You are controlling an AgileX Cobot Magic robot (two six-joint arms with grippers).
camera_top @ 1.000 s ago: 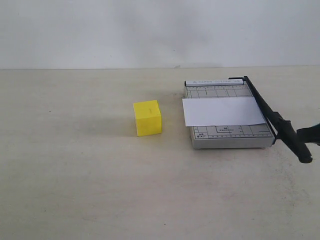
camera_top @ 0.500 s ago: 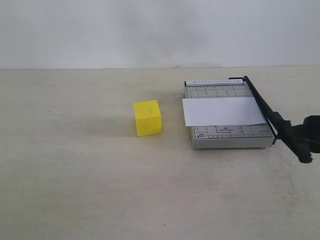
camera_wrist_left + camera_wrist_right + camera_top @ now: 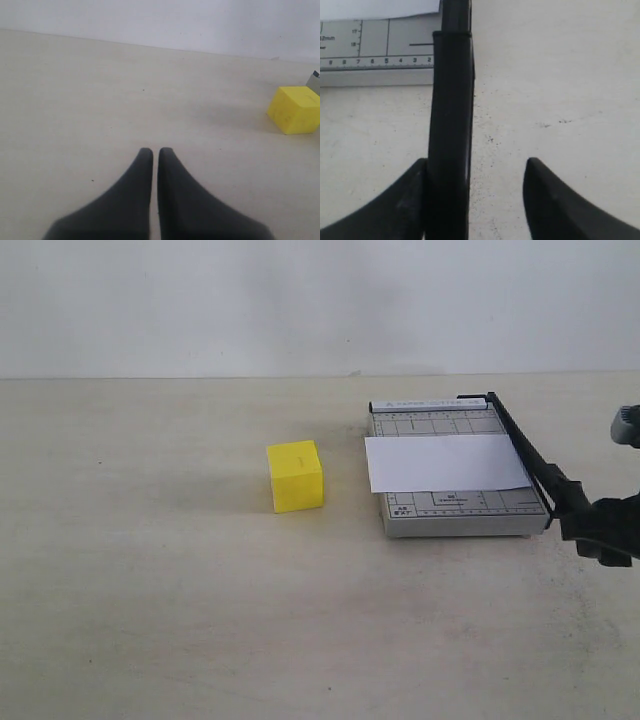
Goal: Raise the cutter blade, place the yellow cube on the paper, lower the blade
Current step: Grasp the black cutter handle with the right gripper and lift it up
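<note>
Far left, the left gripper [image 3: 155, 152]: jaws pressed together on nothing, hovering over bare counter [image 3: 150, 570], well away from the work. Next, the cube [image 3: 295, 476]: bright yellow, matte, crisp-edged block, sitting on the counter near the board's left side but apart from it, untouched. The board [image 3: 455, 515]: small grey slab with printed grid and ruler marks, hard-looking. On it the paper [image 3: 445, 463]: thin white sheet lying flat, left end overhanging the board a little, right end meeting the blade; whether it tucks under, cannot tell. The blade [image 3: 520, 448]: long thin black arm, down flat along the board's right side, ending in a thick rounded handle [image 3: 451, 125] that juts past the near corner. Far right, the right gripper [image 3: 603, 530]: jaws spread, straddling the handle; one finger [image 3: 400, 205] lies against it, the other stands apart, so no grip yet. Step in hand, as I read it: the first, raising the blade. Next move calls for clamping the handle, then lifting in an arc about the blade's far end; a rounded handle may twist if pinched lightly.
</note>
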